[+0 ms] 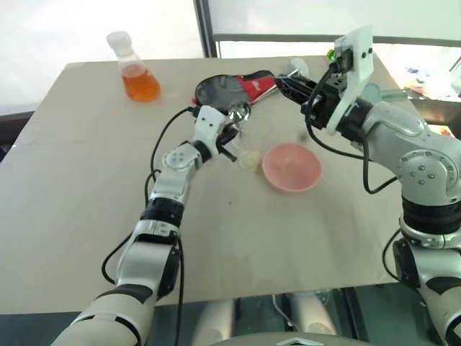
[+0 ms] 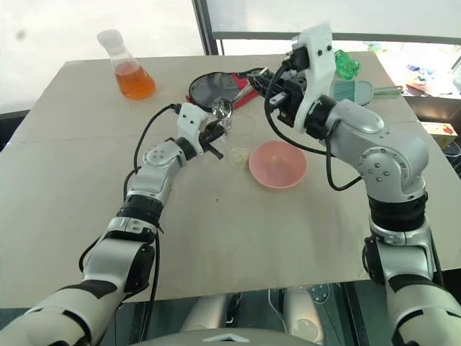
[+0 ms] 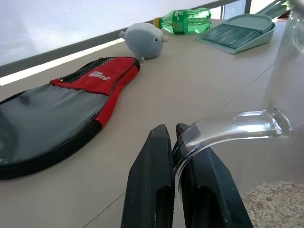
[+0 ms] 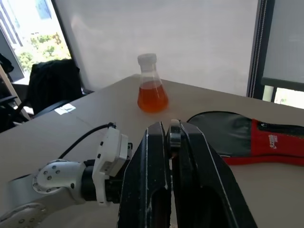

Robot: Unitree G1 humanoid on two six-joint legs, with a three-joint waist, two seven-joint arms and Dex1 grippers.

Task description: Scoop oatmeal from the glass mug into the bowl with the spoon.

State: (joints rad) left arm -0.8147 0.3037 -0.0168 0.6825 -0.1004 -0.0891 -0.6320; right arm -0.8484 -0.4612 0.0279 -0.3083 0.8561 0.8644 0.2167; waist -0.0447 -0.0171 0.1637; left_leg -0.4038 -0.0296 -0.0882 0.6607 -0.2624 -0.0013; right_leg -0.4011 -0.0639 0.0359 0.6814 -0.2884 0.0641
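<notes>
Left eye view: the left end effector [image 1: 229, 137] clenches the handle of the clear glass mug [image 1: 248, 158], which stands on the table [image 1: 72, 202] just beside the pink bowl [image 1: 292, 167]. Right eye view: the right end effector [image 2: 253, 76] hangs clenched above the paddle case [image 2: 216, 86]. Left wrist view: black fingers [image 3: 152, 190] pinch the curved glass handle; pale flaky oatmeal [image 3: 275, 204] lies inside the mug. Right wrist view: a thin metal piece, seemingly the spoon [image 4: 174, 137], sits between the closed fingers.

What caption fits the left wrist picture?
Left tool pinching the glass mug by its handle, oatmeal inside.
</notes>
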